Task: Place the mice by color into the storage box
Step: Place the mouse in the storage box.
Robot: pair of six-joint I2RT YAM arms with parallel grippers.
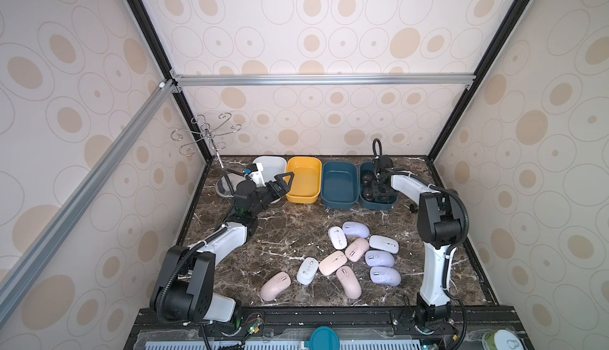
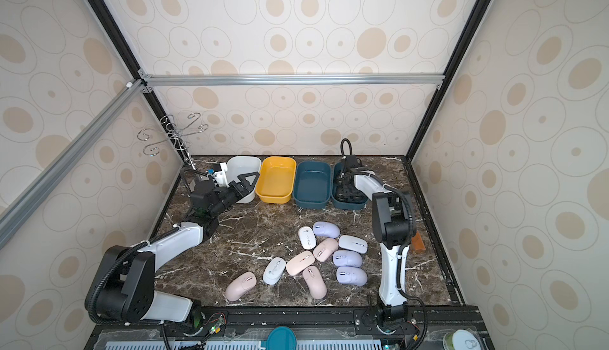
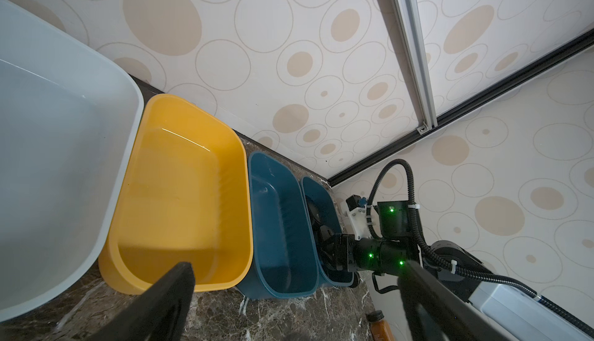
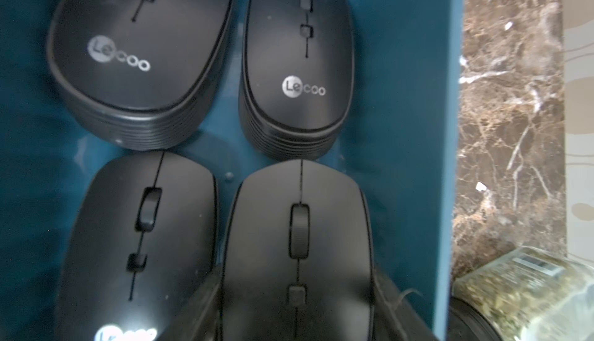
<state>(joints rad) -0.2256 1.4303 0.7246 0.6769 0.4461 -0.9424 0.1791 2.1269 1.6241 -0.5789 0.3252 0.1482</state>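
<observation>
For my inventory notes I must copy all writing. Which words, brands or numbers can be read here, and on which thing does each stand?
"Lecoo": smooth black oval mouse, in the dark teal plastic box.
"Lecoo": second black mouse beside it.
Logo washed out by glare, unreadable: third black mouse.
Label too blurred to read: clear jar.
No text shows on the fourth black mouse.

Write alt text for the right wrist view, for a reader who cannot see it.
Four black oval plastic computer mice lie two by two inside a dark teal plastic box; the right pincer grips one mouse by its sides. Brown marble tabletop and a clear jar show beside the box.
</observation>
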